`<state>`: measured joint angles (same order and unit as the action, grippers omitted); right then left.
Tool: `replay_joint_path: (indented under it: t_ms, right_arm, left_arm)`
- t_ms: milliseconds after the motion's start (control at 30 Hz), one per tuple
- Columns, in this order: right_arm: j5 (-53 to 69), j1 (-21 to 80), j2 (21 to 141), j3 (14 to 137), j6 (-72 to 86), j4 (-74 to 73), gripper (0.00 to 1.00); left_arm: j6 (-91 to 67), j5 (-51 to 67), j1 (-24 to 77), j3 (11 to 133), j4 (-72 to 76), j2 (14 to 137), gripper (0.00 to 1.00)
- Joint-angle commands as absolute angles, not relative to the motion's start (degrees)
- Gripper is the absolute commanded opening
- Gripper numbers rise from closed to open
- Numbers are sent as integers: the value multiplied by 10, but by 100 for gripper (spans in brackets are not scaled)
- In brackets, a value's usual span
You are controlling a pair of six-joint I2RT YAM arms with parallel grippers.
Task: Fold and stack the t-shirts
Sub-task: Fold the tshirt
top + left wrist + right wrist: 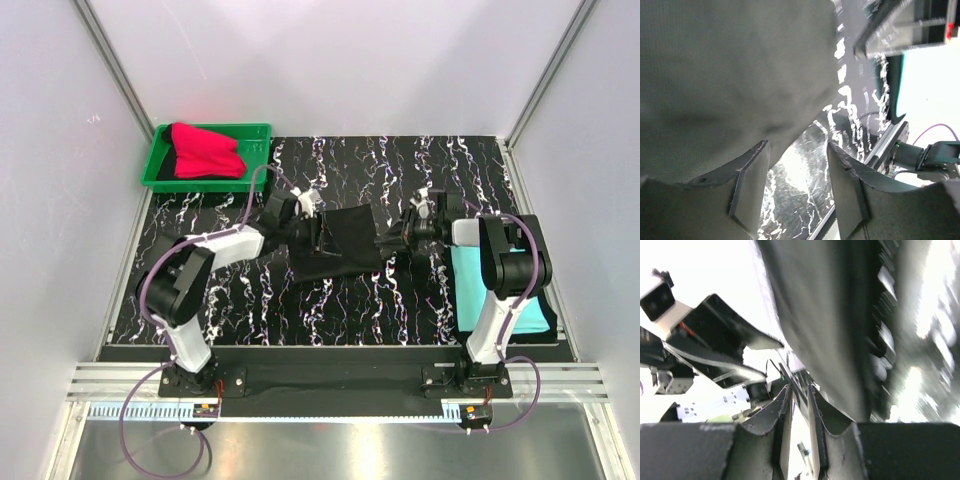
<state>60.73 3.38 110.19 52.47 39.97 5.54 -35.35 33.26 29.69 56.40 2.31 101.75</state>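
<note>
The black t-shirt (335, 245) lies partly folded in the middle of the marbled mat. My left gripper (312, 232) is over its middle. In the left wrist view this gripper (797, 145) is open, with only mat between the fingers, and the black cloth (730, 75) lies above the left finger. My right gripper (397, 238) is at the shirt's right edge. In the right wrist view this gripper (800, 386) is open by a narrow slit with light showing through, and the cloth (825, 315) lies against the outside of one finger. The turquoise t-shirt (497, 290) lies folded at the right. The red t-shirt (205, 150) is in the tray.
A green plastic tray (255, 130) stands at the back left corner of the mat (340, 310). White walls with metal posts close in the left, right and back. The arm bases sit on a rail (330, 378) at the near edge.
</note>
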Motion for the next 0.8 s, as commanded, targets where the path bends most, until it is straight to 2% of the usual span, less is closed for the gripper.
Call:
replay_joint_path:
  t_ms: [0,133,233,400,567,767]
  right_arm:
    - [599,47,1098,598,424,52,25]
    - [585,77,1155,684,440,53,27]
    - [568,96,1204,738,439,57,31]
    - [590,92,1308,793,503,171,33]
    - [608,62,1367,856,517,186,33]
    - [607,15,1405,885,557,164,36]
  left_arm:
    - [-311,317,279,613,-25,992,54]
    - [-322,330,245,628,-2,1022,54]
    - [-356,358,203,611,82,1055,54]
    - [-364,369,146,630,159,1140,53]
    - [-347,376,120,663,171,1202,52]
    - [-321,377,110,677,122,1212,52]
